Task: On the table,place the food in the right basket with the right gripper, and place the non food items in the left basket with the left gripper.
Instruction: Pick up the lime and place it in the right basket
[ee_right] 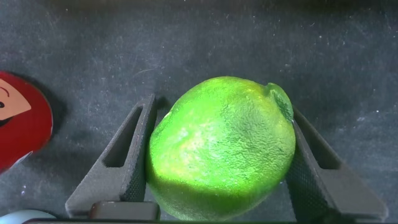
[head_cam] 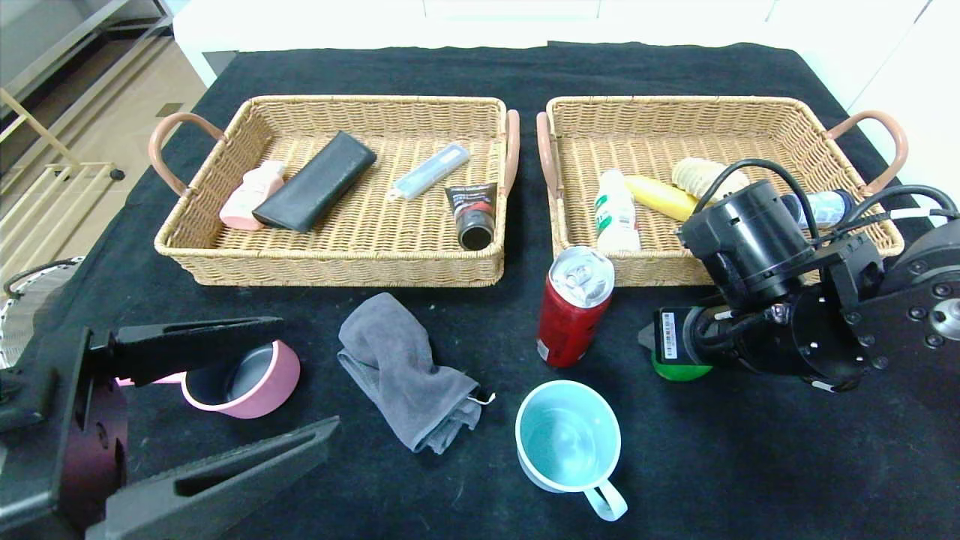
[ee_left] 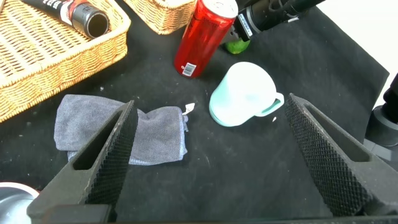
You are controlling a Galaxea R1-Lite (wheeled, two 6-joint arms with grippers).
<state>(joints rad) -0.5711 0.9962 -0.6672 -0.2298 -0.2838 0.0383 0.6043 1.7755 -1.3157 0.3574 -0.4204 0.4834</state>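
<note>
A green lime [ee_right: 221, 146] rests on the black table [head_cam: 750, 465] in front of the right basket [head_cam: 675, 105]. My right gripper [ee_right: 222, 111] is shut on the lime, one finger pressed against each side. In the head view the lime [head_cam: 679, 370] peeks out under that right gripper [head_cam: 675, 349]. A red can [head_cam: 574, 307] stands upright just left of it. A ridged bread loaf [head_cam: 705, 176] lies in the right basket. My left gripper [head_cam: 306, 375] hovers open at the near left, empty, over the cloth-covered table [ee_left: 236, 180]. The left basket [head_cam: 367, 105] sits at the far left.
On the table lie a grey cloth [head_cam: 405, 371], a pink bowl [head_cam: 247, 379] and a teal cup [head_cam: 570, 442]. The right basket also holds a banana [head_cam: 660, 196] and a white bottle [head_cam: 616, 210]. The left basket holds a black case [head_cam: 315, 191], a pink bottle [head_cam: 251, 195] and two tubes.
</note>
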